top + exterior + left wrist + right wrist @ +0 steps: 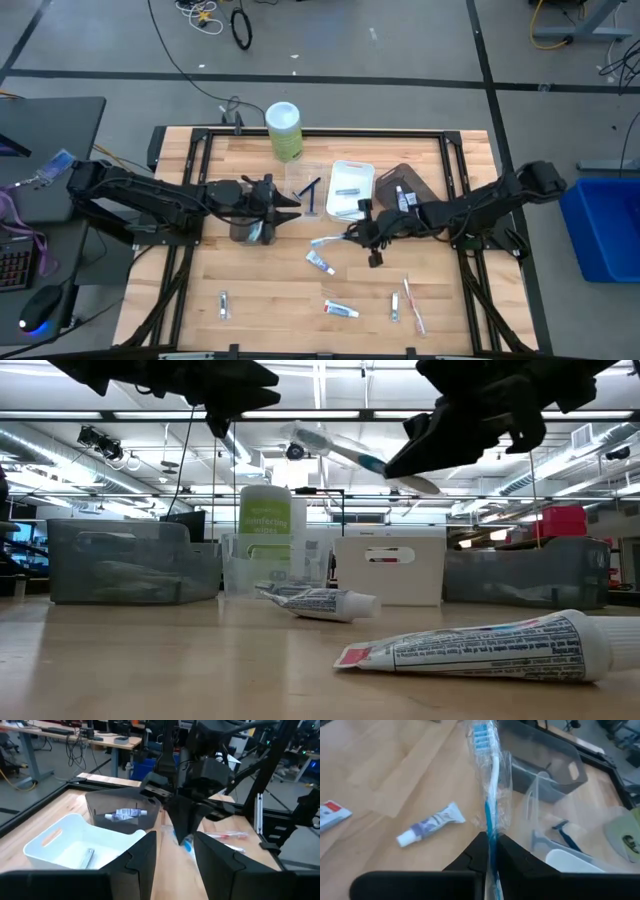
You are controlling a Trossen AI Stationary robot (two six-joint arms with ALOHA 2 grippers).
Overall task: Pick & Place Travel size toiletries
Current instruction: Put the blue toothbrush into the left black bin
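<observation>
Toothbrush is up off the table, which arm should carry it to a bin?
Left, probably, after a handover. The right tool is shut on the wrapped blue toothbrush, raised beside the white tray. The left tool is open and holds nothing.

i see the right gripper [352, 236] holding a toothbrush [490, 790] above mid-table, with the white tray [351, 189] just behind it. left gripper [290, 203] sits beside the clear tray [309, 192]. tubes [320, 263] lie in front.
</observation>
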